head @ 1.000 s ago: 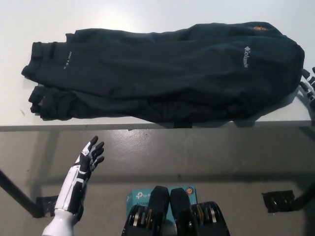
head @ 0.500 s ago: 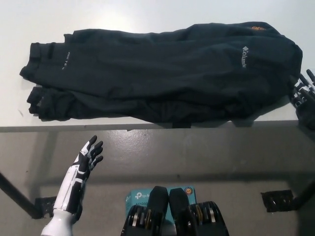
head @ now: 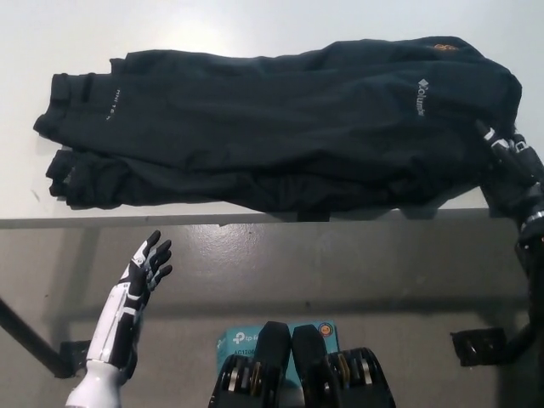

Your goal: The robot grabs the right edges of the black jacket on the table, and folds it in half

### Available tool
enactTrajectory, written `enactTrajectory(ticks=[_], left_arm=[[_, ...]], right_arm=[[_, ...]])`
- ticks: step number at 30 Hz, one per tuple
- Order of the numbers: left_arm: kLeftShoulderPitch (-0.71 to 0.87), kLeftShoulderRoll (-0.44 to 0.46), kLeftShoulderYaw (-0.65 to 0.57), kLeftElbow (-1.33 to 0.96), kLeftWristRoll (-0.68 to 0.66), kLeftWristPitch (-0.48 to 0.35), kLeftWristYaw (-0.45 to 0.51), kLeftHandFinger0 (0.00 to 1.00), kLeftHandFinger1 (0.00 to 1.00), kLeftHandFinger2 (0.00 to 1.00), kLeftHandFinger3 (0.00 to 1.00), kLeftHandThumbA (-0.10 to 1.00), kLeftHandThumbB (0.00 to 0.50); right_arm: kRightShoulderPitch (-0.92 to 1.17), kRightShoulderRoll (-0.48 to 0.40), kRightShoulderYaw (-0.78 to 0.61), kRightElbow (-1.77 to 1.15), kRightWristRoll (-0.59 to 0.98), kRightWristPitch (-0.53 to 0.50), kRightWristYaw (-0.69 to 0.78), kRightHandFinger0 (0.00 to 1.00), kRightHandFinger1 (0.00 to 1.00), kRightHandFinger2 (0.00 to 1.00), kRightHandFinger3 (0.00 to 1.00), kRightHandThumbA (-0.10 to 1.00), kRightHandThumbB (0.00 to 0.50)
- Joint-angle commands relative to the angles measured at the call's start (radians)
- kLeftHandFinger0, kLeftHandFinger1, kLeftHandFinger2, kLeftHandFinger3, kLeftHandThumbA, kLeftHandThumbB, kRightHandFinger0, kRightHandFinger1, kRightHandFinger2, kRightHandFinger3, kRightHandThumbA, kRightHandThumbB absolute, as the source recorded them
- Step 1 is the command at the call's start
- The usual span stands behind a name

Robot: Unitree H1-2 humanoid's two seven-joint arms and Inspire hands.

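A black jacket (head: 280, 127) lies spread across the white table (head: 255, 25), its white logo near the right end and its sleeves bunched at the left. My black right hand (head: 508, 170) reaches in from the right edge, fingers apart, touching the jacket's lower right edge near the table's front. It holds nothing that I can see. My white left hand (head: 146, 268) hangs open below the table's front edge at the lower left, well clear of the jacket.
The table's front edge (head: 170, 221) runs across the middle of the view, with grey floor below it. A teal box (head: 242, 340) lies on the floor by my body. Black table feet (head: 476, 347) show at the lower right.
My right hand has come in from the right edge and moved left onto the jacket's lower right corner. The left hand has barely moved.
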Motion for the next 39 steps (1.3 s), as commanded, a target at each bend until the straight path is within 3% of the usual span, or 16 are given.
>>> enactTrajectory(ticks=[1,5,7,8,9,10,11,12,13,15,17,30,35,36,37,39], left_arm=[[-0.013,0.004,0.005,-0.026,-0.007,-0.044,0.0,1.0,1.0,1.0,1.0,1.0,0.184],[-0.016,0.006,0.008,-0.028,-0.015,-0.033,-0.004,1.0,1.0,1.0,1.0,1.0,0.193],[-0.018,0.006,0.009,-0.03,-0.011,-0.03,-0.002,1.0,1.0,1.0,1.0,1.0,0.193],[-0.021,0.006,0.008,-0.027,-0.007,-0.031,-0.002,1.0,1.0,1.0,1.0,1.0,0.196],[-0.024,0.005,0.008,-0.027,-0.01,-0.032,-0.003,1.0,1.0,1.0,1.0,1.0,0.195],[-0.024,0.006,0.008,-0.026,-0.01,-0.037,-0.003,1.0,1.0,1.0,1.0,1.0,0.189],[-0.024,0.007,0.009,-0.029,-0.012,-0.036,-0.004,1.0,1.0,1.0,1.0,1.0,0.186],[-0.026,0.007,0.01,-0.03,-0.013,-0.035,-0.005,1.0,1.0,1.0,1.0,1.0,0.186],[-0.029,0.007,0.011,-0.031,-0.01,-0.034,-0.003,1.0,1.0,1.0,1.0,0.99,0.184],[-0.033,0.007,0.013,-0.031,-0.011,-0.025,-0.001,1.0,1.0,1.0,1.0,0.99,0.186],[-0.037,0.009,0.013,-0.028,-0.012,-0.03,-0.004,1.0,1.0,1.0,1.0,0.99,0.184],[-0.057,0.015,0.016,-0.018,-0.006,-0.02,-0.006,1.0,1.0,1.0,1.0,1.0,0.182],[-0.064,0.014,0.015,-0.018,-0.006,-0.016,-0.007,1.0,1.0,1.0,1.0,1.0,0.18],[-0.065,0.014,0.015,-0.018,-0.007,-0.012,-0.008,1.0,1.0,1.0,1.0,1.0,0.19],[-0.064,0.014,0.015,-0.018,-0.006,-0.011,-0.008,1.0,1.0,1.0,1.0,1.0,0.198],[-0.064,0.014,0.014,-0.019,-0.005,-0.013,-0.008,1.0,1.0,1.0,1.0,1.0,0.196]], right_arm=[[-0.101,0.016,-0.078,0.013,0.154,0.081,0.033,1.0,1.0,1.0,1.0,1.0,0.416],[-0.124,0.038,-0.131,0.004,0.177,0.113,-0.032,1.0,1.0,1.0,1.0,0.92,0.454],[-0.13,0.042,-0.113,-0.002,0.128,0.094,-0.083,0.7,0.8,0.98,1.0,0.88,0.454],[-0.146,0.051,-0.122,-0.003,0.088,0.047,-0.202,0.24,0.42,0.56,0.85,0.69,0.451],[-0.166,0.048,-0.134,0.024,0.075,0.012,-0.261,0.01,0.18,0.37,0.43,0.48,0.39],[-0.177,0.047,-0.142,0.039,0.075,-0.016,-0.277,0.0,0.07,0.33,0.3,0.3,0.318],[-0.186,0.049,-0.154,0.043,0.086,-0.018,-0.297,0.0,0.01,0.39,0.37,0.02,0.243],[-0.188,0.049,-0.156,0.044,0.088,-0.019,-0.301,0.0,0.01,0.42,0.38,0.0,0.236],[-0.195,0.053,-0.16,0.035,0.086,-0.026,-0.322,0.0,0.0,0.45,0.56,-0.09,0.184],[-0.195,0.06,-0.161,0.006,0.085,-0.035,-0.334,0.0,0.01,0.48,0.7,-0.1,0.122],[-0.194,0.062,-0.157,-0.012,0.083,-0.036,-0.341,0.0,0.05,0.53,1.0,-0.1,0.09],[-0.173,0.027,-0.096,-0.105,0.021,-0.091,-0.35,0.0,0.17,0.64,1.0,-0.1,0.023],[-0.177,0.006,-0.104,-0.156,0.031,-0.101,-0.352,0.0,0.1,0.62,1.0,-0.1,0.044],[-0.179,-0.011,-0.088,-0.154,0.012,-0.105,-0.339,0.0,0.08,0.58,0.73,-0.1,0.031],[-0.181,-0.014,-0.088,-0.156,0.014,-0.101,-0.341,0.0,0.09,0.58,0.66,-0.1,0.047],[-0.2,-0.03,-0.099,-0.151,0.026,-0.093,-0.355,0.0,0.12,0.57,0.96,-0.1,0.052]])
